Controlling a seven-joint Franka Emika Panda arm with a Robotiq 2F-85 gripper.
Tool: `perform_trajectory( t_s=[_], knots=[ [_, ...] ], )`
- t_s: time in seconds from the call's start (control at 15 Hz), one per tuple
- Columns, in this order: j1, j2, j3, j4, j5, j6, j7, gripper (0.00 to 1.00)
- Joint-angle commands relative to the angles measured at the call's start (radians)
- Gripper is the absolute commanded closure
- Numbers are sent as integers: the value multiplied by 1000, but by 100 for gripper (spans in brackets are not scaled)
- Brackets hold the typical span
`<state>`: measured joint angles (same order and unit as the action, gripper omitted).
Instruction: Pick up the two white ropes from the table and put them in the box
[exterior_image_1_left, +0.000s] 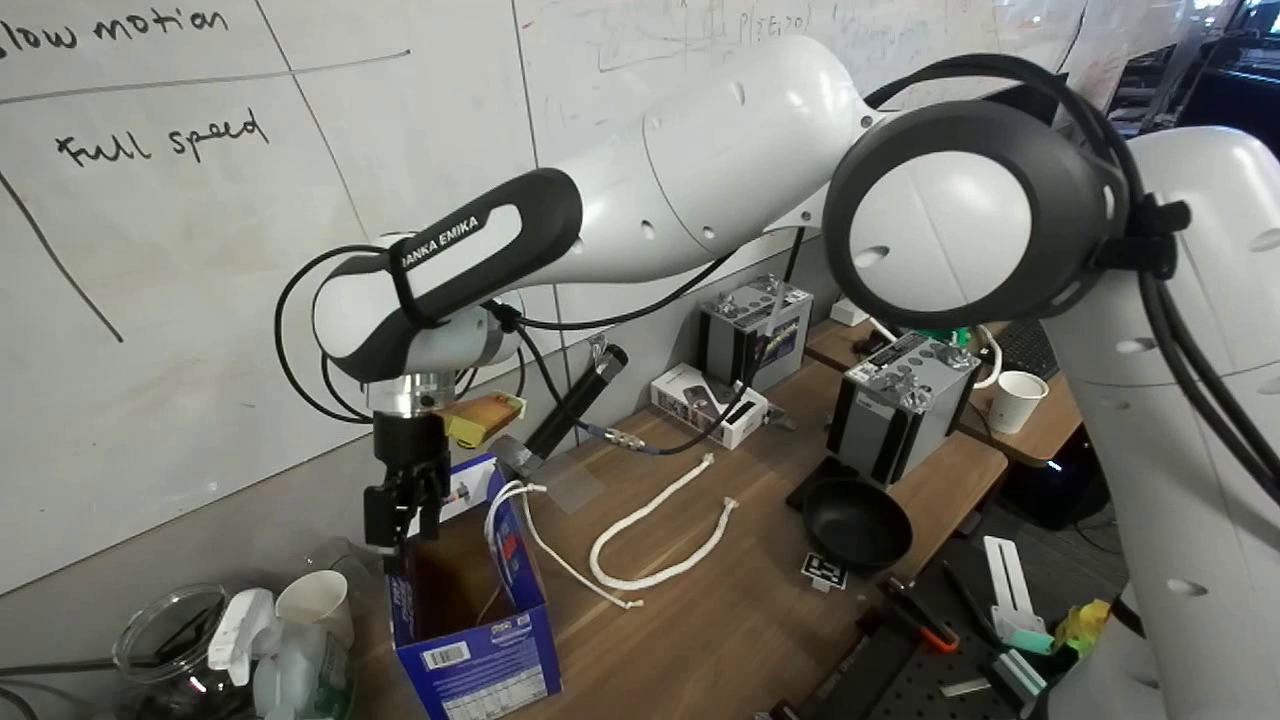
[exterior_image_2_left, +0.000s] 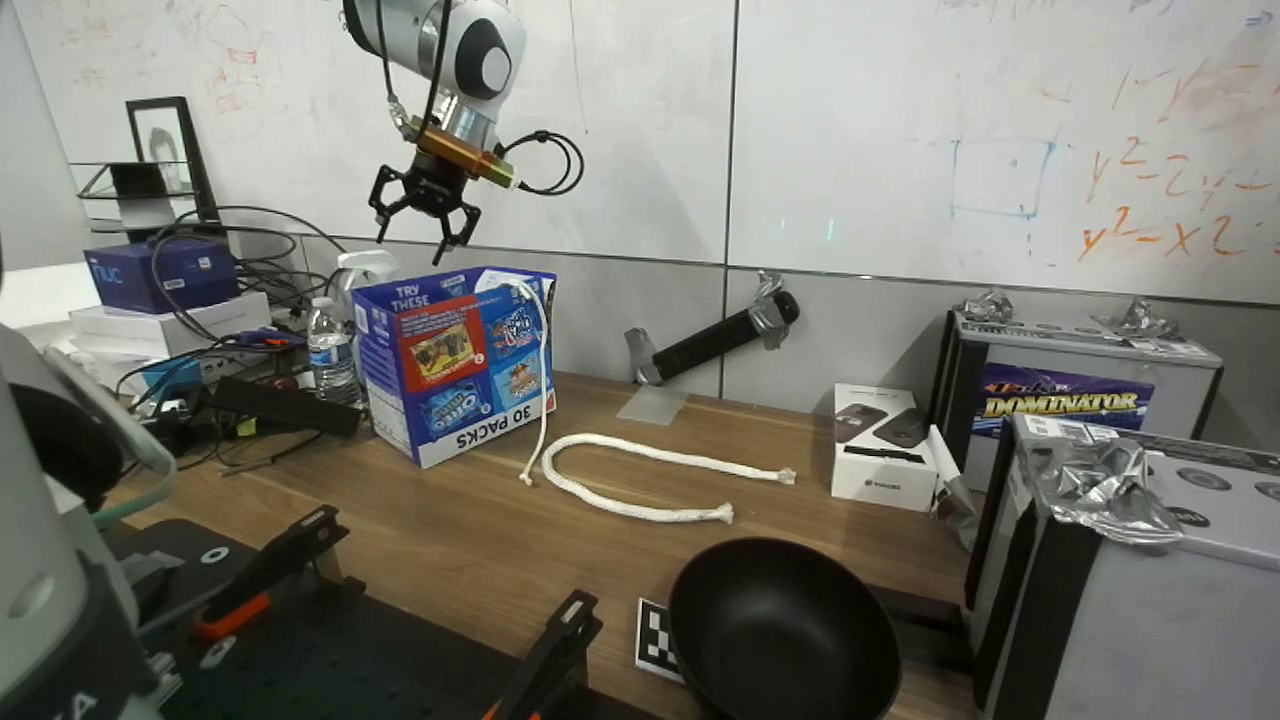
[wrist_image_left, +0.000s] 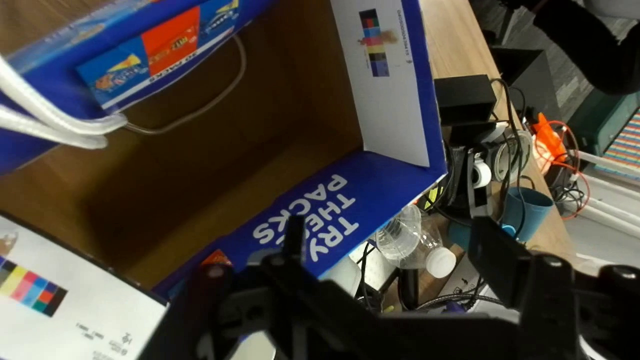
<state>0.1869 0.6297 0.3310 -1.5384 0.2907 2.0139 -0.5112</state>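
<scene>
The blue box (exterior_image_1_left: 487, 668) stands open-topped by the whiteboard wall; its flap (wrist_image_left: 385, 180) and brown inside fill much of the wrist view. A thin white rope (exterior_image_2_left: 543, 400) hangs over the box's rim. One part lies inside (wrist_image_left: 200, 111), and one end reaches the table (exterior_image_1_left: 680, 655). A thicker white rope (exterior_image_1_left: 650, 583) lies in a U on the table beside the box; it also shows in an exterior view (exterior_image_2_left: 690, 461). My gripper (exterior_image_2_left: 409, 250) is open and empty, pointing down above the box's rim. Its spread fingers also show in the wrist view (wrist_image_left: 388, 232).
A spray bottle (exterior_image_1_left: 290, 665), a paper cup (exterior_image_1_left: 318, 603) and a glass jar stand beside the box. A water bottle (exterior_image_2_left: 332, 355) and black cables are near it. A black pan (exterior_image_2_left: 785, 630), a white carton (exterior_image_2_left: 880, 465) and grey batteries (exterior_image_1_left: 905, 400) stand further along the table.
</scene>
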Motion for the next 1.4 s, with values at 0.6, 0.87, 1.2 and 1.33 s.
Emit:
perform_trajectory(
  t_s=[0.6, 0.87, 1.2, 1.33],
  knots=[
    [-60, -391, -105, -459, -30, 210, 174, 0],
    [-40, -446, -127, -606, -86, 298, 290, 0],
    [-35, -454, -136, -725, -163, 368, 416, 0],
    [-31, -454, -143, -761, -205, 403, 454, 0]
  ],
)
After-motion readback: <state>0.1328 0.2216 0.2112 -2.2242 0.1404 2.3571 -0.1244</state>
